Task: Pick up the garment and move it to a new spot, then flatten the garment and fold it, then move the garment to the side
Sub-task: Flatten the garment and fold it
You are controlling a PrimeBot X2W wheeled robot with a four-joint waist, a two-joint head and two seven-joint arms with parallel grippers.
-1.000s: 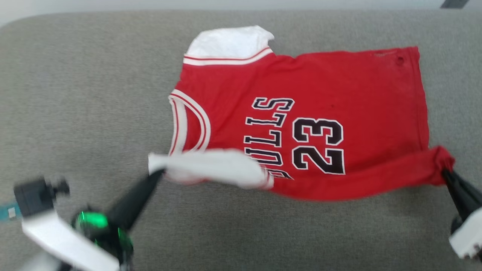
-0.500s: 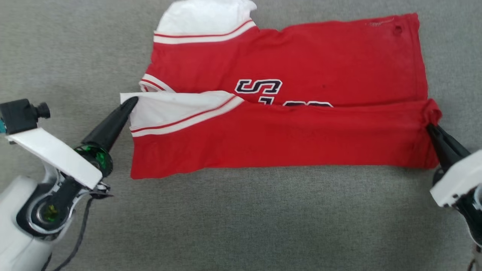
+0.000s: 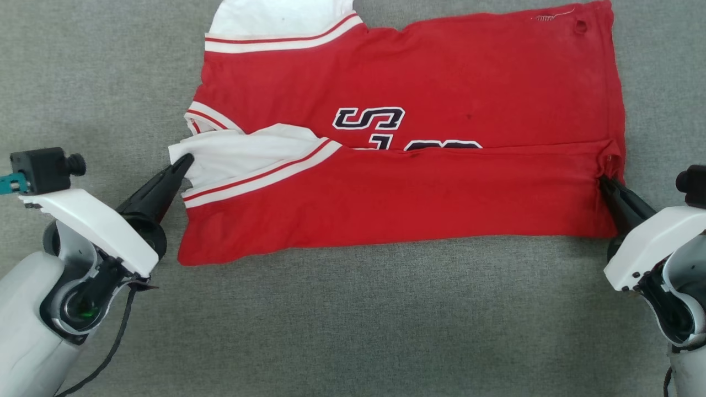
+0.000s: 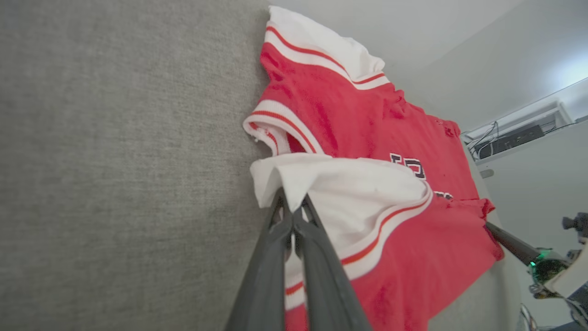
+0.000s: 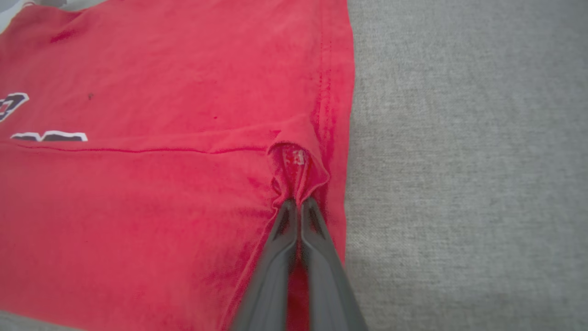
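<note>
Left gripper (image 3: pixel 186 159): clamped shut on the tip of the white sleeve (image 3: pixel 242 157), at the garment's 9 o'clock edge; you have only a thin pinch of cloth.
Right gripper (image 3: pixel 604 181): closed on the bunched hem corner (image 3: pixel 612 161) at the 3 o'clock edge.
Garment (image 3: pixel 413 204): flat on the grey surface (image 3: pixel 353 320), with the 6 o'clock half folded up over the lettering and the flap edge running from 9 to 3.
Risk, slip: tug toward 9 o'clock and the sleeve may pull free, dropping that end crooked.
Risk, skew: move one arm further toward 12 o'clock than the other and the flap edge will slant.
Risk, lump: release the puckered hem as it is and you probably leave a ridge.
Risk, drag: withdraw before opening fully and the fold may come undone.
</note>
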